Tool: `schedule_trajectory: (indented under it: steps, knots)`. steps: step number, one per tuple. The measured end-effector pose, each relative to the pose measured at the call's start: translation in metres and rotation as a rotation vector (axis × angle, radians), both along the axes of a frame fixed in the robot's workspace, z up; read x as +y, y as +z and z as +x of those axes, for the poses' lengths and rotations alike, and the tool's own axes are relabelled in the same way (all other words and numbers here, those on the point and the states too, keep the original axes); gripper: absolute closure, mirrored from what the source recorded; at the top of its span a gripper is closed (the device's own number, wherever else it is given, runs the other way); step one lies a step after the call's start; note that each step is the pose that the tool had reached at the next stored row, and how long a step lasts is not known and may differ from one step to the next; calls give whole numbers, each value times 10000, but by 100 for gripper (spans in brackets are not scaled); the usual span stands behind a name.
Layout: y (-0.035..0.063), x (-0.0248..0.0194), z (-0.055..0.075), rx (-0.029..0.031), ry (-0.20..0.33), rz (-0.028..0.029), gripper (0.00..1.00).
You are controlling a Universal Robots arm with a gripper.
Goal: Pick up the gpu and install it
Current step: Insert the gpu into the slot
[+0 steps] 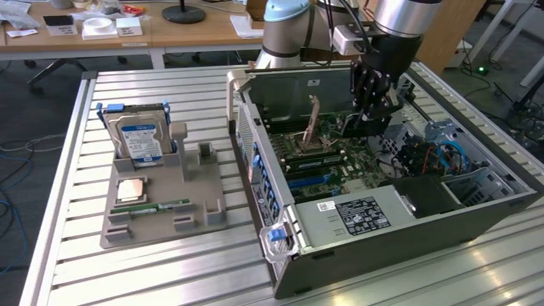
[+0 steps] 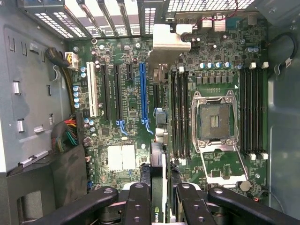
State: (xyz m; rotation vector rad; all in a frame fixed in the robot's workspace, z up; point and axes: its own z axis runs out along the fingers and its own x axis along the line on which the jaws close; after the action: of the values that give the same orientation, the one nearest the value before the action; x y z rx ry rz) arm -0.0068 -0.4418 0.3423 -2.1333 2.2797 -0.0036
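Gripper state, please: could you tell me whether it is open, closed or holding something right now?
Gripper: closed, holding the gpu.

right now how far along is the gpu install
Done: the gpu is picked up and inside the case. In hand: the gripper is shut on it, holding it edge-on over the motherboard. Left: seating it; the blue slot beside it is bare.
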Motion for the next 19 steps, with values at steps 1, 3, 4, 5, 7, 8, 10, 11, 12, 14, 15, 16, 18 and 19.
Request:
schedule_trajectory:
  steps: [1,3,4,5,7,8,10,11,12,14,15,16,18,19]
  knots:
    - [0,0,-4,-1,-2,0,74]
    - [-1,0,-20,-1,0,0,74]
    - [-2,0,-32,0,0,-1,74]
    - [-2,0,-46,-1,0,-1,74]
    - [-4,0,-78,-1,1,0,74]
    - [-5,0,-94,-1,0,0,74]
    - [-6,0,-116,-2,1,-1,74]
    - [-9,-1,-120,-2,10,1,74]
    - [-11,-4,-122,-3,32,3,74]
    - [-13,-19,-125,-5,114,0,74]
    - [-14,-26,-126,-5,169,0,74]
    - [-17,-32,-127,-6,229,-1,74]
    - [-29,-34,-139,-7,315,2,74]
    - [-37,-34,-150,-5,339,0,74]
